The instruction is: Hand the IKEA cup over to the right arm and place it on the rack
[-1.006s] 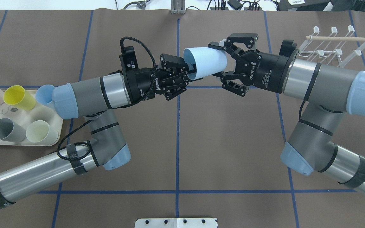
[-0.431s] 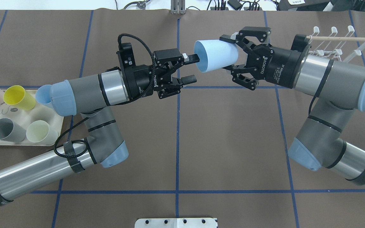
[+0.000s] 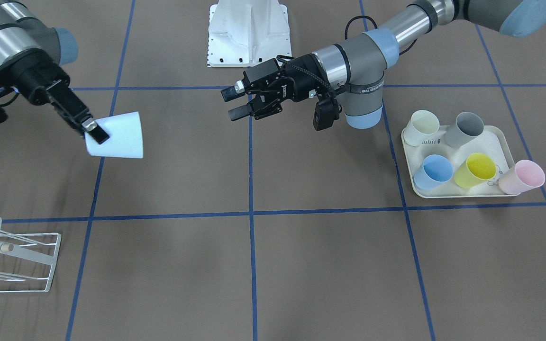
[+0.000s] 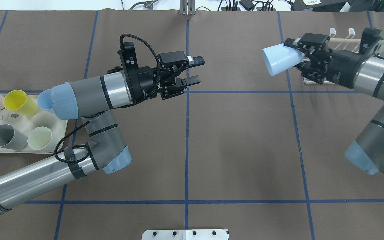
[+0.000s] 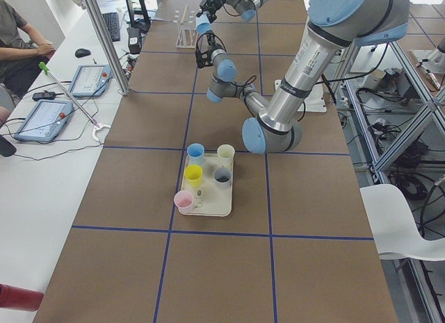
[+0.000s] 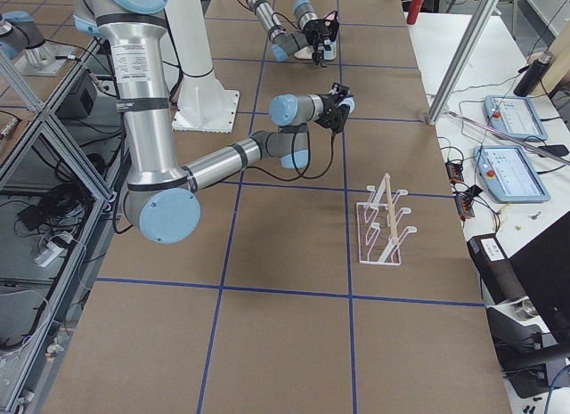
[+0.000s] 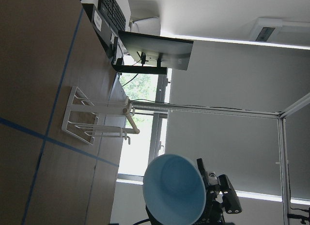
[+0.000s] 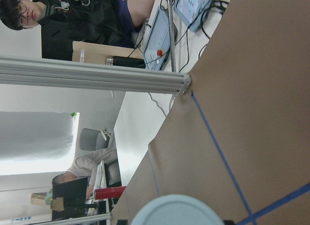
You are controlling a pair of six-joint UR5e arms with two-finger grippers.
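The right arm [image 4: 375,73] carries the pale blue cup [image 4: 280,60] in the air. The right jaws are closed on the cup's narrow base end. One finger lies along the outside wall, and where the other sits cannot be made out. The cup lies on its side, its open mouth turned toward the middle of the table [image 4: 238,150] and the left arm [image 4: 88,95] — the left wrist view looks straight into it.

The white wire rack [image 6: 386,220], with its pale wooden dowel across the top, stands on the table on the right arm's side, toward the edge far from the robot. The cup is near the rack but clear of it, touching neither prongs nor dowel. From overhead the right arm hides much of the rack.

The left jaws are open with nothing between them, raised over the table near its centre line and well apart from the cup.

On the robot's left sits a cream tray [image 3: 499,144] holding five cups — pink [image 3: 522,176], yellow [image 3: 479,169], blue [image 3: 434,171], grey [image 3: 465,129] and pale cream [image 3: 422,127].
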